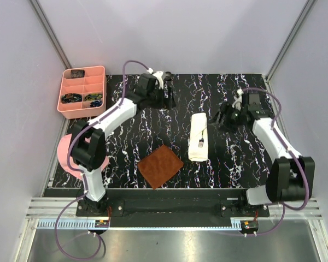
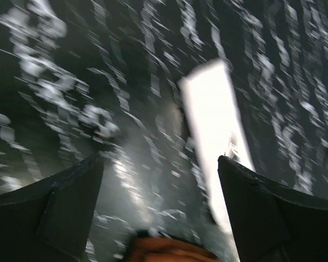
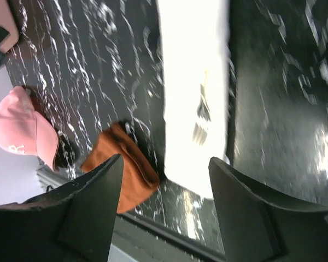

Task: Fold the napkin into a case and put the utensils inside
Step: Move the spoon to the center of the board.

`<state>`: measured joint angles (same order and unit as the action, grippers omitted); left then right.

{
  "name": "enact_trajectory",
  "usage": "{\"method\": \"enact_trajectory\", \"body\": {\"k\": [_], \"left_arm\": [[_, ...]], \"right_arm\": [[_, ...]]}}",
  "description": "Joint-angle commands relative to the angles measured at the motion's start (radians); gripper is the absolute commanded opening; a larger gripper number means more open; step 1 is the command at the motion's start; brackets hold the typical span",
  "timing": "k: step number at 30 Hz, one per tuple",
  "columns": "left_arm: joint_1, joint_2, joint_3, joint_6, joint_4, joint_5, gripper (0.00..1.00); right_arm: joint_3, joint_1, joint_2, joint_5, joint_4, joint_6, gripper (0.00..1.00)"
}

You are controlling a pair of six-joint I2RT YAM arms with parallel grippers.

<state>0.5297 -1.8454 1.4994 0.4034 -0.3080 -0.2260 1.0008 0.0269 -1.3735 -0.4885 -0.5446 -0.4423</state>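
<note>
Case (image 1: 198, 136) on desk (image 1: 235, 158), fork (image 1: 200, 143) showing on it. Both jaws gaping, holding nothing. Advising: lifting straight, not dragging cloth.

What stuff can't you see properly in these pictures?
- Spoon: not visible in any view; maybe hidden inside the case, cannot tell.
- Fork: tiny from the top, smeared by blur in both wrist views.
- Pink tray: its contents are too small from the top.
- Pink cap: partly hidden by the left arm from the top.
</note>
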Motion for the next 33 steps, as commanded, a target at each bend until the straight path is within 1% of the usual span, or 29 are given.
{"method": "enact_trajectory", "body": {"k": [1, 2, 3, 5, 6, 7, 8, 9, 11, 12, 13, 14, 16, 17, 20, 21, 23, 24, 25, 26, 27, 28, 29, 30, 31, 32, 33], "left_arm": [[-0.062, -0.099, 0.186, -0.278, -0.117, 0.189, 0.88], [-0.066, -0.144, 0.211, -0.319, -0.124, 0.21, 0.88], [-0.072, -0.168, 0.272, -0.355, -0.131, 0.223, 0.88], [-0.088, -0.257, 0.346, -0.426, -0.17, 0.293, 0.89], [-0.097, -0.293, 0.436, -0.451, -0.193, 0.297, 0.9], [-0.106, -0.329, 0.491, -0.507, -0.26, 0.289, 0.9], [-0.109, -0.398, 0.543, -0.529, -0.29, 0.281, 0.91], [-0.114, -0.431, 0.633, -0.572, -0.313, 0.271, 0.93], [-0.125, -0.515, 0.709, -0.616, -0.353, 0.251, 0.94], [-0.128, -0.541, 0.776, -0.639, -0.361, 0.252, 0.96], [-0.137, -0.566, 0.81, -0.643, -0.377, 0.248, 0.97], [-0.145, -0.607, 0.865, -0.641, -0.384, 0.199, 0.97], [-0.163, -0.636, 0.898, -0.612, -0.385, 0.154, 0.98], [-0.163, -0.665, 0.929, -0.604, -0.387, 0.157, 0.99], [-0.163, -0.701, 0.955, -0.58, -0.382, 0.16, 0.98], [-0.162, -0.71, 0.97, -0.569, -0.4, 0.178, 0.96], [-0.169, -0.692, 0.941, -0.528, -0.387, 0.2, 0.92], [-0.186, -0.675, 0.918, -0.481, -0.366, 0.176, 0.91], [-0.195, -0.625, 0.886, -0.454, -0.34, 0.151, 0.88], [-0.204, -0.592, 0.798, -0.424, -0.309, 0.142, 0.87], [-0.218, -0.557, 0.751, -0.37, -0.246, 0.137, 0.86], [-0.224, -0.49, 0.71, -0.353, -0.218, 0.126, 0.84], [-0.229, -0.457, 0.631, -0.315, -0.191, 0.111, 0.84], [-0.241, -0.427, 0.595, -0.299, -0.143, 0.102, 0.84], [-0.249, -0.378, 0.57, -0.284, -0.129, 0.096, 0.84], [-0.257, -0.356, 0.53, -0.229, -0.119, 0.099, 0.81], [-0.275, -0.335, 0.512, -0.194, -0.103, 0.099, 0.79]], "right_arm": [[0.209, 0.087, -0.123, 0.109, -0.011, 0.01, 0.74], [0.231, 0.099, -0.136, 0.116, -0.005, 0.01, 0.73], [0.251, 0.117, -0.147, 0.119, -0.002, 0.007, 0.74], [0.297, 0.128, -0.18, 0.111, 0.005, 0.005, 0.74], [0.306, 0.131, -0.188, 0.107, 0.006, 0.008, 0.74], [0.315, 0.131, -0.2, 0.102, 0.005, 0.01, 0.74], [0.315, 0.131, -0.203, 0.1, 0.009, 0.019, 0.74], [0.314, 0.131, -0.205, 0.102, 0.011, 0.025, 0.74], [0.302, 0.131, -0.205, 0.102, 0.02, 0.042, 0.74], [0.294, 0.13, -0.202, 0.1, 0.023, 0.045, 0.74], [0.273, 0.131, -0.2, 0.099, 0.032, 0.05, 0.74], [0.262, 0.131, -0.2, 0.1, 0.057, 0.047, 0.74], [0.24, 0.131, -0.223, 0.1, 0.084, 0.036, 0.75], [0.239, 0.133, -0.237, 0.1, 0.103, 0.027, 0.75], [0.257, 0.136, -0.294, 0.094, 0.133, 0.002, 0.75], [0.266, 0.14, -0.321, 0.106, 0.15, -0.006, 0.75], [0.283, 0.163, -0.36, 0.125, 0.233, -0.024, 0.75], [0.339, 0.171, -0.427, 0.111, 0.244, -0.026, 0.75], [0.378, 0.179, -0.465, 0.094, 0.248, -0.041, 0.72], [0.416, 0.189, -0.502, 0.084, 0.256, -0.053, 0.71], [0.48, 0.195, -0.565, 0.061, 0.273, -0.068, 0.69], [0.505, 0.202, -0.594, 0.05, 0.341, -0.108, 0.66], [0.528, 0.209, -0.62, 0.036, 0.385, -0.133, 0.63], [0.592, 0.226, -0.684, 0.03, 0.412, -0.147, 0.61], [0.636, 0.235, -0.723, 0.028, 0.435, -0.17, 0.59], [0.685, 0.246, -0.761, 0.031, 0.433, -0.179, 0.59], [0.785, 0.261, -0.839, 0.016, 0.436, -0.187, 0.58]]}}
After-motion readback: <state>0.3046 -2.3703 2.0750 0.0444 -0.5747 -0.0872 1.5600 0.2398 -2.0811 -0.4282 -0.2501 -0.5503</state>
